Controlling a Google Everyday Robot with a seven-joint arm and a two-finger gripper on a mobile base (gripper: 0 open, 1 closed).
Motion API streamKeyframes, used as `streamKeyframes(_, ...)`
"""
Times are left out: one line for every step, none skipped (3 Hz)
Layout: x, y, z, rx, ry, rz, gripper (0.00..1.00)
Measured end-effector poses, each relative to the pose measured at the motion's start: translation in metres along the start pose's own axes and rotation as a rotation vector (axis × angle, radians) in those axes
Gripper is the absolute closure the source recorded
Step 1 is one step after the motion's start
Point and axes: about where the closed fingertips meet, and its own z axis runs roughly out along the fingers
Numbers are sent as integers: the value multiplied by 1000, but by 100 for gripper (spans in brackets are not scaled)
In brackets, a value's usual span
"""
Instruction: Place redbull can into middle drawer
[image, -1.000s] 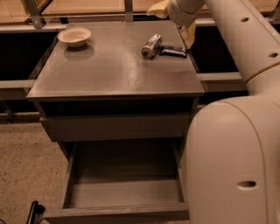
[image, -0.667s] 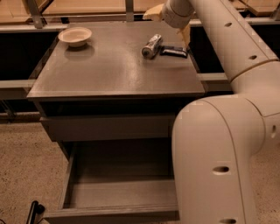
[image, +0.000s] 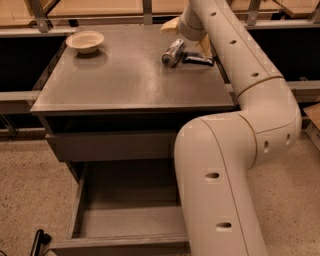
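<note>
Grey surface (image: 125, 75) carries the redbull can (image: 173, 52), lying on its side just beside a dark packet (image: 197, 60). Over the can hangs the gripper (image: 187, 36), fingers spread apart. Below, the middle drawer (image: 130, 220) stands pulled open.

Can (image: 173, 52): slim, silver, bluish marks, lying on its side at right rear of cabinet top (image: 125, 75). Drawer (image: 125, 222): grey, pulled out. Gripper (image: 187, 36): just behind can, fingers spread.

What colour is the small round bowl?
The small round bowl is cream in the camera view; the gripper is beside the slim silver can.
</note>
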Motion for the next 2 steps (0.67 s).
streamKeyframes(-1, -1, 15, -15, 2, -14, 25)
streamKeyframes(-6, -4, 25, -23, -8, -29, 36)
